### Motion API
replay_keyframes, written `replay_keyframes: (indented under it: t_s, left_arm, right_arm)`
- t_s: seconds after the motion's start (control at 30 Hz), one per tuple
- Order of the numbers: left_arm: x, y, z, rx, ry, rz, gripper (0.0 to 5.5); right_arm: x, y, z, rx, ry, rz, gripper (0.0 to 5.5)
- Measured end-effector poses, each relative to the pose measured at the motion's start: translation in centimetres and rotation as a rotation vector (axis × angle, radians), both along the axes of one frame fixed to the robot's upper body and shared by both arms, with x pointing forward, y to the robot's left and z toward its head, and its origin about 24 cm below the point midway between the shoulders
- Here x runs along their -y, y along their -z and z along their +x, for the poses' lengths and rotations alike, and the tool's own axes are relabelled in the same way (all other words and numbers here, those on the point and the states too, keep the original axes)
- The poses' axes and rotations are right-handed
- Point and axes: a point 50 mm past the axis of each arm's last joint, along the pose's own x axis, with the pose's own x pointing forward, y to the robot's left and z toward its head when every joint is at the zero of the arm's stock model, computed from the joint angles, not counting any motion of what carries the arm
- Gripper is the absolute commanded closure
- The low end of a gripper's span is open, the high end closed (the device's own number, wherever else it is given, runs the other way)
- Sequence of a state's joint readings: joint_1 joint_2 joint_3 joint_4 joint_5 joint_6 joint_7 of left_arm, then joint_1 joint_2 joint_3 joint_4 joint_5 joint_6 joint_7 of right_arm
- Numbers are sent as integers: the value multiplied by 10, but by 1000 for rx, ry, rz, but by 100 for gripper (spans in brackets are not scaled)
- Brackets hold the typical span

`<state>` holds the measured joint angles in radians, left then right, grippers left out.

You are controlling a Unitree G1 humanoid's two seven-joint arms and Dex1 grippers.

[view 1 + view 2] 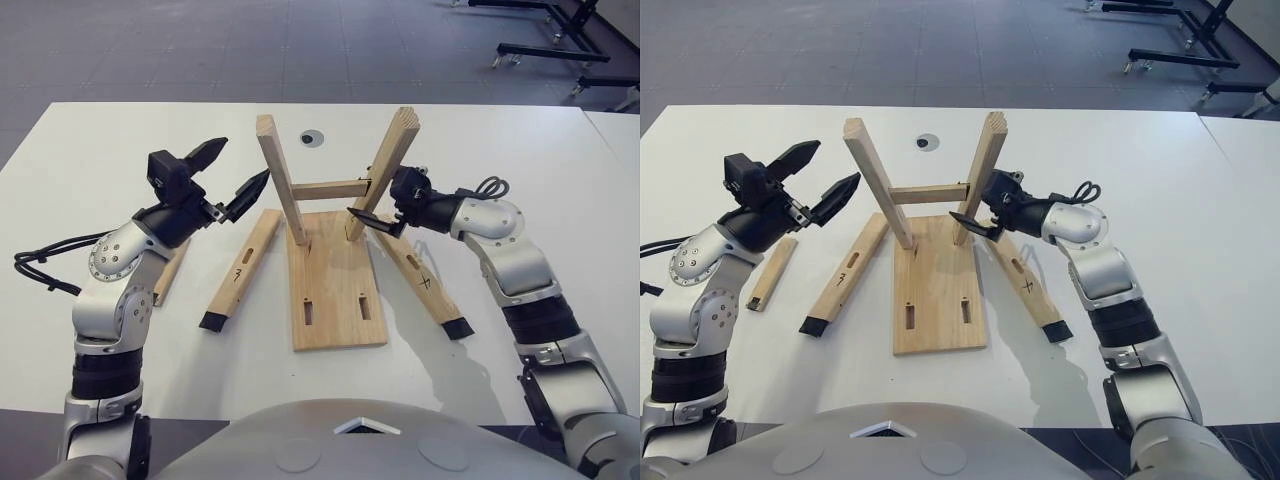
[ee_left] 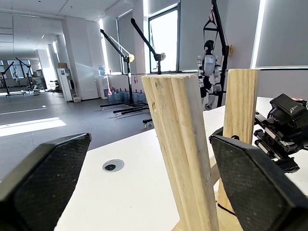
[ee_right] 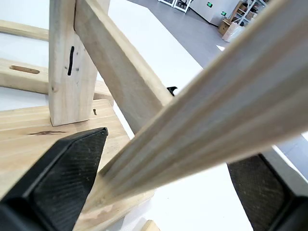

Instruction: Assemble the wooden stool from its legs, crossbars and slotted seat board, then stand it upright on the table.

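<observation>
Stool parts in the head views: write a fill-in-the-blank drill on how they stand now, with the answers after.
1. The seat board holds ___ upright legs.
2. A single ___ joins those legs.
3. The left gripper is ___.
4. ___ black-tipped legs lie flat beside the board.
Missing words: two; crossbar; open; two.

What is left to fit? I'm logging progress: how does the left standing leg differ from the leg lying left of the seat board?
The standing leg rises tilted from the seat board; the lying leg rests flat on the table. The standing leg joins a crossbar; the lying leg joins nothing. Both are pale wooden bars.
</observation>
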<state>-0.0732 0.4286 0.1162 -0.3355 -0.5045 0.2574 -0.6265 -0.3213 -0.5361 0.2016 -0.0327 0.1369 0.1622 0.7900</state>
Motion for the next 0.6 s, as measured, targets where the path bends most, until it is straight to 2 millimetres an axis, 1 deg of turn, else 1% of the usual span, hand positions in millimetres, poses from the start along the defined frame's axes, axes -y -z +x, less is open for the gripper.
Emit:
replay_keyframes:
  t_s: [0.1,0.13,0.17,0.2,0.23,0.27,0.3,0.37,0.43,0.47,0.5,0.57,0.6]
  left_arm:
    - [-8,-6,2,29,-39,3,96]
    - [-15,-12,3,49,-73,10,96]
    - [-19,-15,4,62,-94,10,96]
    - [-26,-26,6,99,-140,-9,96]
    - [-31,-36,9,135,-166,-17,96]
    - [-39,-53,12,195,-216,-18,96]
    - [-45,-66,15,243,-259,-28,96]
    - [-53,-90,25,319,-326,-101,96]
    - [-47,-111,38,377,-309,-158,96]
    - [-38,-121,45,397,-271,-178,96]
    - [-29,-125,50,402,-233,-193,96]
    - [2,-132,62,387,-95,-240,96]
    - [9,-133,64,375,-66,-261,96]
  right_arm:
    - [9,-19,-7,-10,6,111,132]
    - [15,-36,-10,5,18,188,132]
    - [18,-45,-11,9,25,229,132]
    - [24,-63,-9,27,39,299,132]
    - [28,-77,-7,62,45,317,132]
    - [32,-97,-4,112,50,322,132]
    - [35,-113,-2,152,53,332,132]
    - [36,-139,6,213,75,400,132]
    - [35,-158,17,243,102,490,132]
    - [31,-164,23,251,107,517,132]
    - [27,-166,26,249,103,530,132]
    - [10,-172,34,240,69,556,132]
    - [7,-173,35,239,60,561,132]
